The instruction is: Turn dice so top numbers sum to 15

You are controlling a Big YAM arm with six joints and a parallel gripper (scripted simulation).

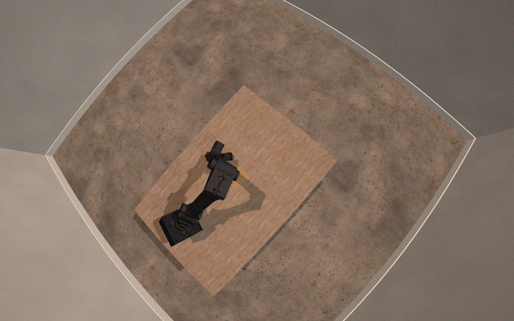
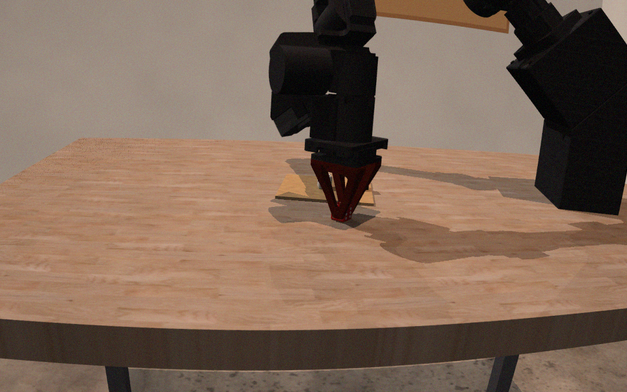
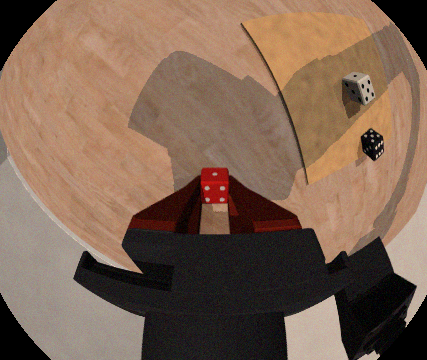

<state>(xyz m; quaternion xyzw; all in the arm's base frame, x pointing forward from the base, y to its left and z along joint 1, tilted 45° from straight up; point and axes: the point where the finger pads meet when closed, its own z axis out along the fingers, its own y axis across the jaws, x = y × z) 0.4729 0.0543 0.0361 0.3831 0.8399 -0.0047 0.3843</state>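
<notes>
the pincer (image 3: pixel 215 202) is pinching the red die (image 3: pixel 215 186), low over the bare table (image 2: pixel 160 233), just beside the mat (image 3: pixel 307 47) but not on it. the white die (image 3: pixel 359 87) and the black die (image 3: pixel 372 143) lie on the mat, apart from each other. in my judgement the red die must yet go onto the mat with the right face up; the top faces i cannot read surely.

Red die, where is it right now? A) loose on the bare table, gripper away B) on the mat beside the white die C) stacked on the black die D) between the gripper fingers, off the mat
D: in the wrist view the red die sits clamped at the gripper tips over bare wood, while the white die and black die rest on the mat.
</notes>
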